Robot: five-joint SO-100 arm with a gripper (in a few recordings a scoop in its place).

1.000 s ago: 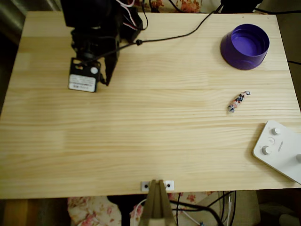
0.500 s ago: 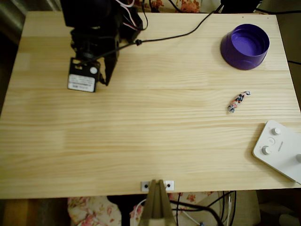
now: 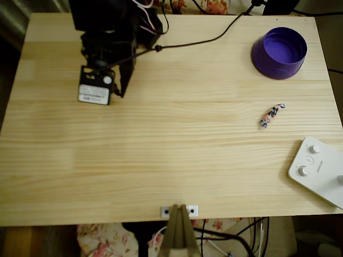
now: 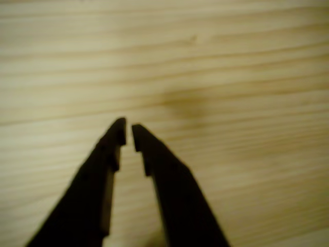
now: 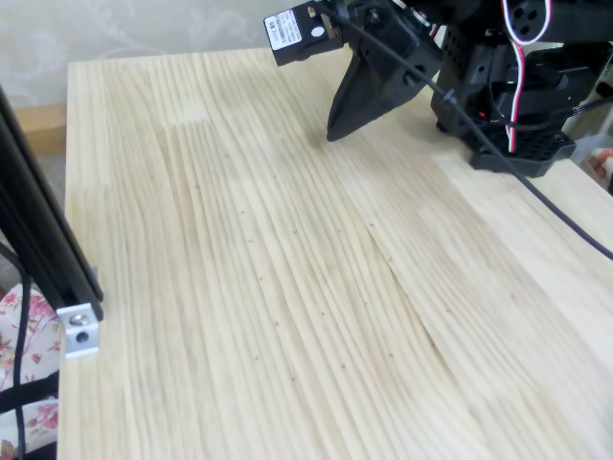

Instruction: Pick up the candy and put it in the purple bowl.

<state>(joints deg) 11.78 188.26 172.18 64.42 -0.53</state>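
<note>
Pale pine tabletop [image 3: 171, 155] | gripper [image 4: 128, 135] near its left rear corner in the overhead view, jaws nearly closed, empty | candy [image 3: 271, 115] far right, below purple bowl [image 3: 279, 52] | open wide first (wrapper lies diagonally), straddle its middle.

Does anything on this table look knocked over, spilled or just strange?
Nothing stands out. The purple bowl sits upright near the far right corner, the candy lies intact on the wood below it, and the end effector hangs nearly closed and empty at the far left.
</note>
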